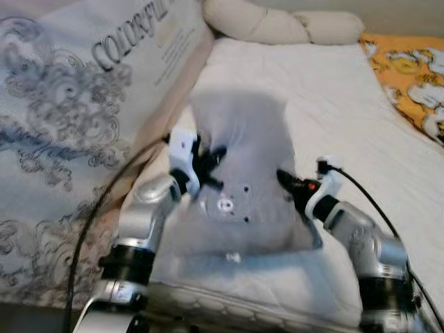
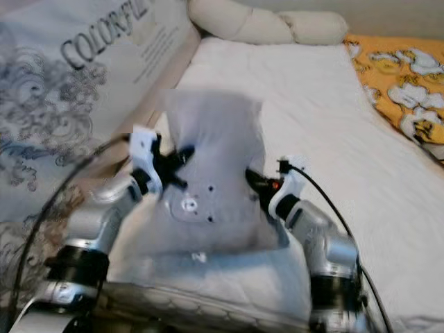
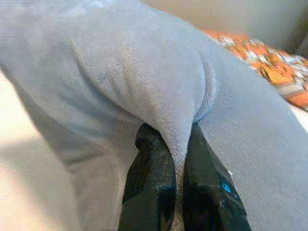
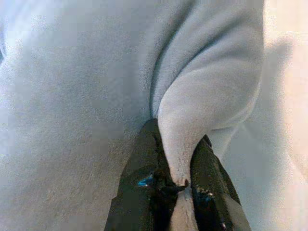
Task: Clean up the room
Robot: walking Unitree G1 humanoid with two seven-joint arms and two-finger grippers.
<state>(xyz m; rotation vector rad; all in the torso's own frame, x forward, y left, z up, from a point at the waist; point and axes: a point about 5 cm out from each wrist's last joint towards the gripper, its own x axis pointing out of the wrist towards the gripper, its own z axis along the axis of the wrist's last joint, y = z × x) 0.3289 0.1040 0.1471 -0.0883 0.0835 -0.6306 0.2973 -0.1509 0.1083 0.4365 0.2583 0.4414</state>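
Here the left gripper (image 3: 178, 159) and right gripper (image 4: 180, 159) pinch a blurred, seemingly fleece pillow (image 1: 239, 159) above the white bed (image 1: 347, 104).

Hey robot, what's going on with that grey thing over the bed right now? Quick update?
Left gripper shut on grey pillow, one side. Right gripper shut on the other side. Pillow held up over white bed. Nothing in the way.

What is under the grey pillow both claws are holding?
The grey pillow, pinched by the left claw and right claw, hangs over the white mattress; the part directly beneath is covered.
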